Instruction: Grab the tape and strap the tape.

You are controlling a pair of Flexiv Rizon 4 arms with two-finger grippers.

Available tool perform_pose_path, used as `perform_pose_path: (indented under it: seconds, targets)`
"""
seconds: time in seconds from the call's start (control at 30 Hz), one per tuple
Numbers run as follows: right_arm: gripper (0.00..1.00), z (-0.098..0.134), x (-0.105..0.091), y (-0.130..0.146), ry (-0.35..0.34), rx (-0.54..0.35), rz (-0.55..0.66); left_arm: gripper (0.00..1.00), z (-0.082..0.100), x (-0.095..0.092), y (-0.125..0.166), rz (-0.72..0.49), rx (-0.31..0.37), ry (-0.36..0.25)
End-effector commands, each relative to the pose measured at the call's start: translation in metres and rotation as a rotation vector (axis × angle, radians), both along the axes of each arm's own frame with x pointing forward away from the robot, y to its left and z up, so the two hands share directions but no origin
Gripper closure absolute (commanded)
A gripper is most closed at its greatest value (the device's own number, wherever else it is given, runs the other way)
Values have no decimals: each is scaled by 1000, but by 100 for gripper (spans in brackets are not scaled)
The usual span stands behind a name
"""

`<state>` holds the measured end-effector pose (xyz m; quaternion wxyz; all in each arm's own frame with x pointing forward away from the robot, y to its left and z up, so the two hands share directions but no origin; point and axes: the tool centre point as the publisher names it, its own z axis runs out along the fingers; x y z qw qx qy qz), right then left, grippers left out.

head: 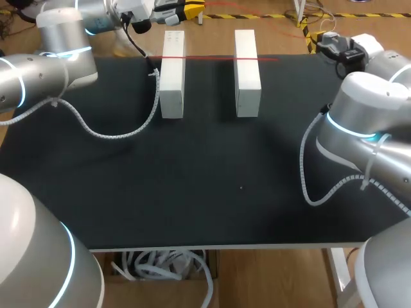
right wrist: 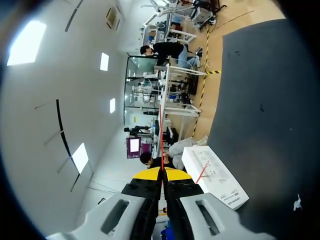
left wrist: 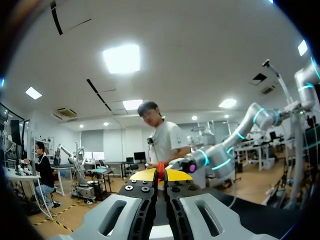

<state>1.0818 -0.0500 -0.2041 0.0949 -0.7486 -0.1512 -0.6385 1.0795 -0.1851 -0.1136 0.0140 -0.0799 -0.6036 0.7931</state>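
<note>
Find the red tape at 12 o'clock on the black table, stretched straight across the middles of the left white block and the right white block, with a short tail pointing toward 3 o'clock. Expect almost no weight or stiffness, and a tendency to twist and cling, so pinch it flat on that tail or the bare span between the blocks. Note jaws pressed together on the left gripper near 11 o'clock and the right gripper near 2 o'clock. Cannot tell whether the red sliver past each set of tips is held.
</note>
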Motion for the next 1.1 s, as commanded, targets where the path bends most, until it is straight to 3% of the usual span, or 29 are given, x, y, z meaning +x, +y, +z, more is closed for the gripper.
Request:
perform_pose_path:
  seconds: [0.03, 0.1, 0.23, 0.4, 0.57, 0.73, 1.1]
  targets:
    - [100, 1, 2, -2, 5, -11, 12, 100, 3, 1, -1, -1, 142, -12]
    - [100, 2, 3, -2, 0, -21, 19, 100, 2, 1, -4, -1, 283, -34]
    - [100, 3, 4, -5, -1, -41, 27, 100, -3, 2, -9, 25, 465, -64]
    - [100, 5, 6, -7, -3, -58, 37, 100, -11, 3, -7, 127, 623, -35]
    - [100, 8, 8, -9, -4, -71, 41, 100, -16, 4, 1, 270, 674, 35]
    - [100, 9, 9, -11, -6, -84, 49, 100, -19, 1, 2, 295, 737, 56]
    - [100, 11, 9, -7, -12, -101, 92, 100, -20, 1, 2, 286, 737, 58]
